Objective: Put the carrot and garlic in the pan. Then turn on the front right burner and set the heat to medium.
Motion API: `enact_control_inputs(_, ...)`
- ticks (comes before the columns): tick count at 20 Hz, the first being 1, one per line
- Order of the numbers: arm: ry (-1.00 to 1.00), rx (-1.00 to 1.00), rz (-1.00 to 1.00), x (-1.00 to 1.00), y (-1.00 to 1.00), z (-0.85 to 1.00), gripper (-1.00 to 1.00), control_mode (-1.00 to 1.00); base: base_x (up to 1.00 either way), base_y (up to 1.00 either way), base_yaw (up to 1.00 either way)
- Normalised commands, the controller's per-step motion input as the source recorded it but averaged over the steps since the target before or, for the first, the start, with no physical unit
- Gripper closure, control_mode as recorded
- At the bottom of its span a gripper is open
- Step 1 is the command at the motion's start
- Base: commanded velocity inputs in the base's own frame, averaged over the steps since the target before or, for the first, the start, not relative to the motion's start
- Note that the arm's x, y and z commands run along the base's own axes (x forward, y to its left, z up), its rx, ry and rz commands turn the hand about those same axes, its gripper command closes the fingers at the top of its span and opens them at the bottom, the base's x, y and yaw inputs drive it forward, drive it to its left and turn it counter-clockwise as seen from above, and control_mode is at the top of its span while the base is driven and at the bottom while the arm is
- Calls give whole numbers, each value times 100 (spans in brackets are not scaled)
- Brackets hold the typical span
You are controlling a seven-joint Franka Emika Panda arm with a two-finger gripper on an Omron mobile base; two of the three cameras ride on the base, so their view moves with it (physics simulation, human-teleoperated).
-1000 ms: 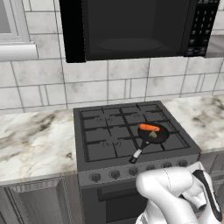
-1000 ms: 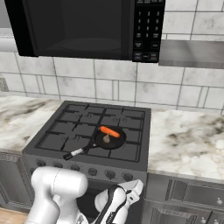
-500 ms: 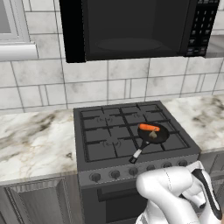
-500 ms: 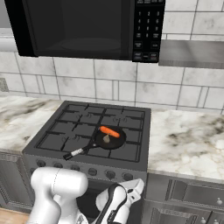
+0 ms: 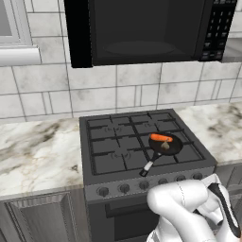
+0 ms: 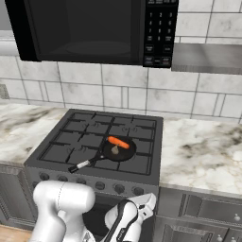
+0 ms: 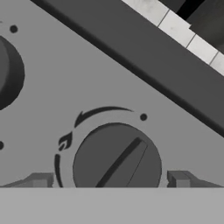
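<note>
**Carrot and garlic in the pan, hand at the knobs**

Marble counter [image 5: 38, 156] runs either side of a dark gas stove [image 5: 108, 142] under a black microwave [image 5: 142, 30]. On the front right burner [image 6: 134, 163] sits the pan [image 6: 124, 152], its handle angled toward the stove's front edge. Inside it lie the carrot [image 6: 118, 142] and, just in front of it, the garlic [image 6: 115, 150].

Both base cameras catch the white arm [image 5: 184, 203] bent low before the control panel. From the hand's own camera comes what they miss: a round grey knob [image 7: 117, 159] with a raised bar, a flame mark beside it, and the gripper [image 7: 109, 180] with its fingertips [image 7: 41, 179] spread wide to either side of that knob.
</note>
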Motion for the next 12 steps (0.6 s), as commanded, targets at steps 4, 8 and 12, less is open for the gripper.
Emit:
enact_control_inputs(4,0,0,0,5,11,21,100,-100,0,0,0)
enact_control_inputs(8,0,0,0,0,16,30,100,-100,0,0,0)
enact_control_inputs(12,0,0,0,0,27,38,100,-100,0,0,0)
